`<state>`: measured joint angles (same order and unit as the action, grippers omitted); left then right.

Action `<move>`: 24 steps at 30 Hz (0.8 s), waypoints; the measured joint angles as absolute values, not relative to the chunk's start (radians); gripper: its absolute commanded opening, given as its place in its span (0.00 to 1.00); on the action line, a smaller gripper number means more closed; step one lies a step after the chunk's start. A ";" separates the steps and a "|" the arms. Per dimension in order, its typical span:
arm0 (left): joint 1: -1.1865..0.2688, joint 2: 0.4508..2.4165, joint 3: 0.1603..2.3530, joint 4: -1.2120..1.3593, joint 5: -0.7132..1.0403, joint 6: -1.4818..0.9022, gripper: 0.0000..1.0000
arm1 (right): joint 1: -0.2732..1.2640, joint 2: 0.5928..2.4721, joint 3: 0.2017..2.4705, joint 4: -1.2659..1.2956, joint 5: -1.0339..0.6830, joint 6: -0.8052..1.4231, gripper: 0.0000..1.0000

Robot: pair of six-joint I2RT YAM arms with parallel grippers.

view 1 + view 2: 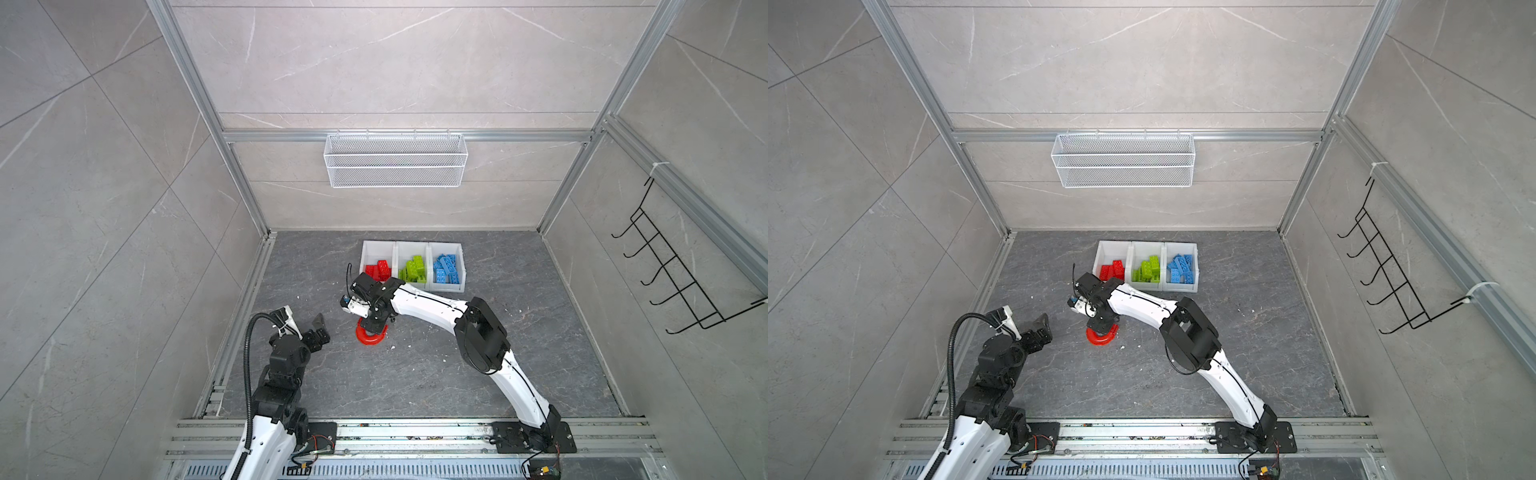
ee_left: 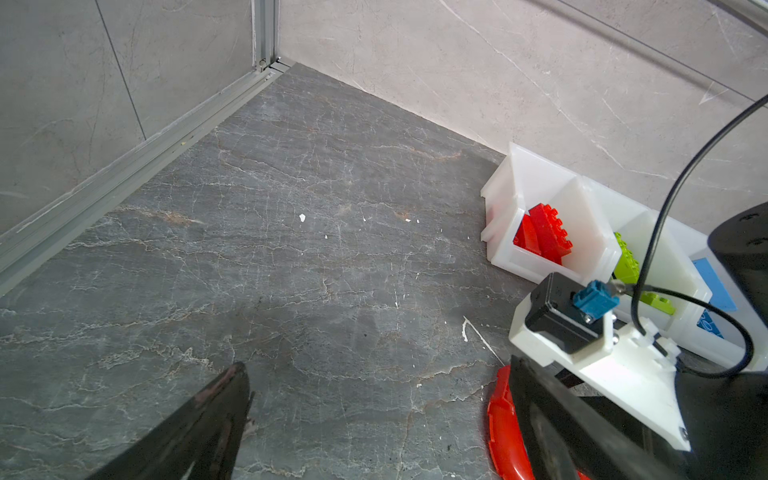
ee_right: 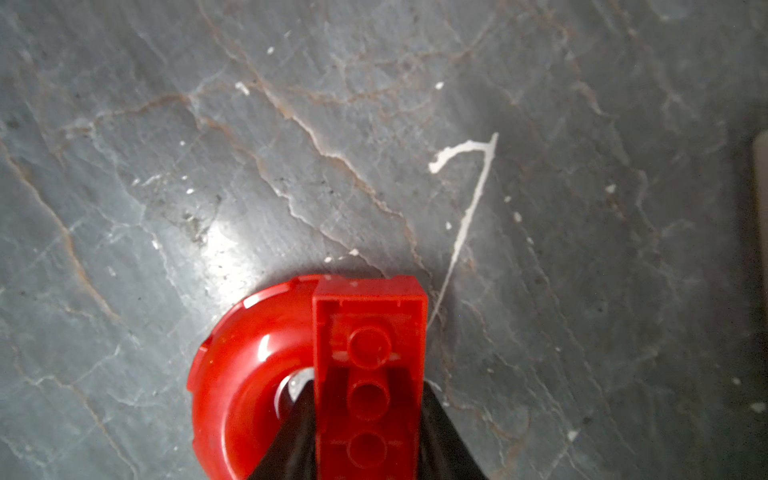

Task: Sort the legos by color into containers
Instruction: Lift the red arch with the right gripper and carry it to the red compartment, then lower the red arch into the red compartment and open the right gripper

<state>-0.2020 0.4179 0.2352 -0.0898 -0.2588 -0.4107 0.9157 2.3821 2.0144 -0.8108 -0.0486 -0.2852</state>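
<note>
Leftmost, in both top views, the left gripper (image 1: 321, 327) (image 1: 1044, 328) gapes wide, empty. The right wrist view shows the right gripper (image 3: 368, 390) pinching the hollow, tubed foot of the glossy red arch piece (image 3: 249, 365) on the veined table (image 3: 166, 166).

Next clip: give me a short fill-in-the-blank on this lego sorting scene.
The arch piece, clamped by the right gripper, is coloured ____.
The middle container holds ____ legos.
The jaws of the left gripper stand ____.
Missing words: red, green, open.
</note>
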 measured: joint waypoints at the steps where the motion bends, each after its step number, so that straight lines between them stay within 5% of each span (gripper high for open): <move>1: -0.202 0.418 0.235 -0.090 -0.259 -0.411 1.00 | 0.910 2.381 2.014 -0.811 -0.049 -0.270 0.26; 16: -0.202 0.404 0.233 -0.105 -0.258 -0.416 1.00 | 0.684 2.312 2.158 -0.656 -0.072 -0.036 0.22; 24: -0.202 0.392 0.233 -0.107 -0.257 -0.416 1.00 | 0.666 2.474 2.432 -0.616 -0.059 0.027 0.24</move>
<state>-0.2020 0.3920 0.2329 -0.1074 -0.2569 -0.4160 0.6662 2.4737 2.4325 -0.6155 -0.0586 0.0265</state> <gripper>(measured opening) 0.999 0.338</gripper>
